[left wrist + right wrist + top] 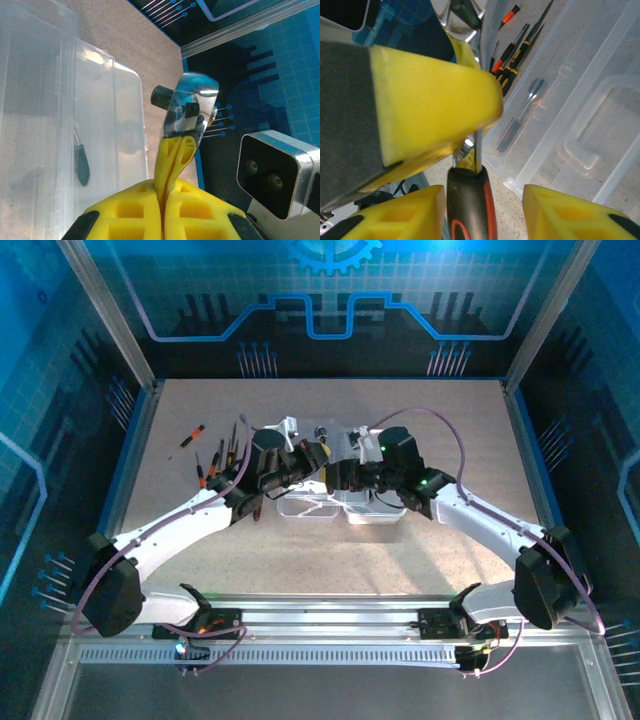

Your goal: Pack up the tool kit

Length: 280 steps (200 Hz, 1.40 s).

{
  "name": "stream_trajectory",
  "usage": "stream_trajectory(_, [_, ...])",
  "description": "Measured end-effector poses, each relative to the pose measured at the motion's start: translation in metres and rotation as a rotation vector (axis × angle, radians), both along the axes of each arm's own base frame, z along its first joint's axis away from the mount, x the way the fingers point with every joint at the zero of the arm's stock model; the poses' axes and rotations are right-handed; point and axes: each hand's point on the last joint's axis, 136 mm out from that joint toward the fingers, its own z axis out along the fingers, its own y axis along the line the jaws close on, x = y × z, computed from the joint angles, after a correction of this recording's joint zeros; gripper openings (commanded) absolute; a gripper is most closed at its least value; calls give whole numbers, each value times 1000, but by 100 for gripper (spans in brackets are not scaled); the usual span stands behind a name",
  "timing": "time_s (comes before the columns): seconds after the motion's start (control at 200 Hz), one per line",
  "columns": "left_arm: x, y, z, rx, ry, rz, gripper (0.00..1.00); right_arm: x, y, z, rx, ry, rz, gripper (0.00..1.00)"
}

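Observation:
The clear plastic case [310, 508] lies open at the table's middle, and both grippers meet just above its middle. My left gripper [181, 140] is shut on the shiny metal end [192, 97] of a tool. That tool's black-and-red handle [470, 200] stands between the fingers of my right gripper [482, 210], which is open: a clear gap shows on its right side and the left finger is almost touching. The left gripper's yellow finger [430, 100] looms over the handle. One screwdriver [520, 117] shows through the case's clear plastic [580, 100].
Several loose screwdrivers [215, 465] lie on the table left of the case, with an orange-tipped one [188, 440] farther back. The same group [515, 50] appears behind the case's edge. The moulded lid handle [592, 125] sits to the right. Blue walls ring the table.

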Motion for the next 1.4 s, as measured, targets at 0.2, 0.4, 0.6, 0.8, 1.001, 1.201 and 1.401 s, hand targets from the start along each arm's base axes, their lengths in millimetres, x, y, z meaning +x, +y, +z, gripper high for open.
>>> stream_trajectory(0.2, [1,-1,-1,1,2,-1,0,-1,2,3,13,3,10,21])
stream_trajectory(0.4, [1,-1,-3,3,5,-2,0,-1,3,3,13,5,12,9])
stream_trajectory(0.6, [2,-3,-2,-2,-2,-6,52,-2,2,2,14,10,12,5])
stream_trajectory(0.8, [2,-3,-3,15,-12,-19,83,-3,-3,-8,2,33,-5,3])
stream_trajectory(1.001, [-4,13,0,71,-24,-13,86,6,-25,-9,-4,39,-73,3])
stream_trajectory(1.201, [-12,66,40,121,-126,111,90,22,-74,-16,-44,23,-185,2])
stream_trajectory(1.401, [-19,123,50,159,-155,263,90,37,-125,-49,-153,67,-310,1])
